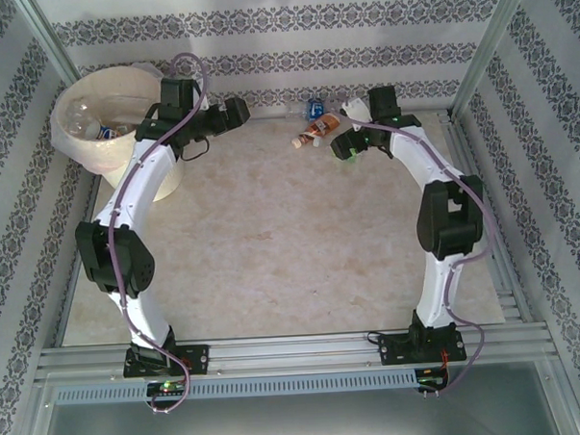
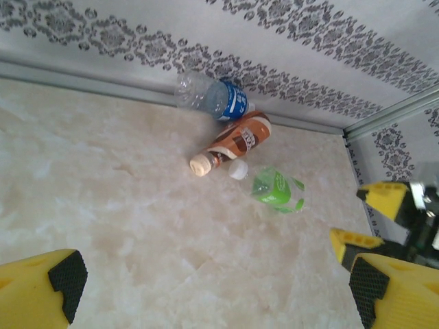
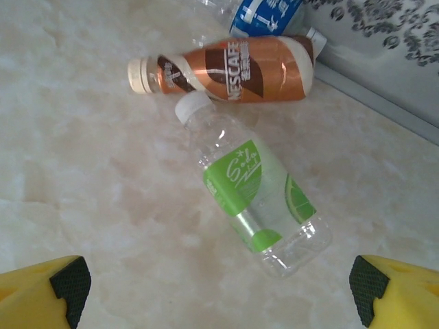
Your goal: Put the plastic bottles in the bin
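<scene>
Green bottle [image 3: 257, 199] just beside brown bottle [image 3: 233, 68], near wall [image 3: 384, 27]

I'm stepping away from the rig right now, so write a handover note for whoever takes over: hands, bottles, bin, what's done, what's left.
The left hand is open and empty, near the bin.
The right hand is open and empty, above the green-label bottle.
On the table, by the far wall: the green-label bottle, the brown Nescafe bottle and the blue-label bottle, all lying down.
Done: several bottles lie in the bin.
Left: those three, green one likely first.
</scene>
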Controlling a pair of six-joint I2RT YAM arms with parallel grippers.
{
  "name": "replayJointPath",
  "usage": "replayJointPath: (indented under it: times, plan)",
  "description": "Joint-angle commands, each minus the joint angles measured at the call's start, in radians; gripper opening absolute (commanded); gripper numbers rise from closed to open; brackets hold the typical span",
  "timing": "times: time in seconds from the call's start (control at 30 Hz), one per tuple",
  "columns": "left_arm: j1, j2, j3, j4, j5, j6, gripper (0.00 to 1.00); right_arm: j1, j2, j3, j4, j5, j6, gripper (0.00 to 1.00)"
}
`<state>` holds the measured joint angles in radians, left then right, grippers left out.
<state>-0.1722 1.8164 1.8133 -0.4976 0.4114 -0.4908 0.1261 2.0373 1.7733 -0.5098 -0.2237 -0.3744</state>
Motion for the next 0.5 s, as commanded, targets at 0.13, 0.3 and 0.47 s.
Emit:
replayJointPath:
  times: [0.13, 0.3, 0.47]
  plan:
    - [-0.058, -0.089, -0.126, 0.124, 0.038, -0.031, 1.0, -0.011, 0.217, 0.29, -0.255, 0.109, -0.207, 0.98]
    - [-0.084, -0.104, -0.174, 0.13, 0.002, -0.013, 1.0, -0.01, 0.35, 0.439, -0.309, 0.182, -0.253, 0.98]
    - [-0.094, -0.126, -0.23, 0.165, -0.037, 0.011, 1.0, -0.004, 0.459, 0.564, -0.375, 0.224, -0.241, 0.98]
